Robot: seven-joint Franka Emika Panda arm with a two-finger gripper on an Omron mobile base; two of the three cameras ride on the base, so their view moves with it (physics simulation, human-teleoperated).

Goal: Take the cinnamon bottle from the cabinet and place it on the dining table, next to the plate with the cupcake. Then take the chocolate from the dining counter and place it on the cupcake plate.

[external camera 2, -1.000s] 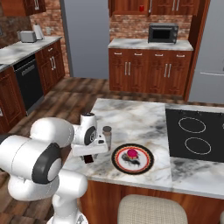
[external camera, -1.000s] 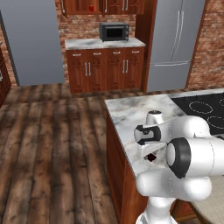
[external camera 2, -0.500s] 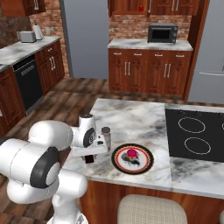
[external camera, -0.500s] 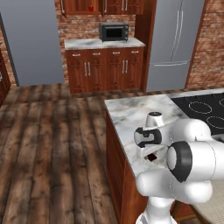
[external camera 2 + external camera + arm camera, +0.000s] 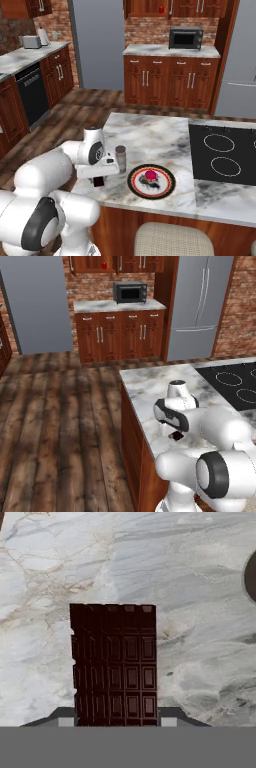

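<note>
On marble counter [image 5: 150,135], brick-walled kitchen.

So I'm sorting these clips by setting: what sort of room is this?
A home kitchen, rendered: a marble island counter with a black cooktop, a microwave on wooden cabinets, and a steel fridge.

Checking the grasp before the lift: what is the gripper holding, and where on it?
The gripper is shut on the chocolate, pinching its two long sides at the near end.

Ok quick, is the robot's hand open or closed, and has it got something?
Gripper: closed on the chocolate, one finger on each side of the bar, over the marble counter.
</note>
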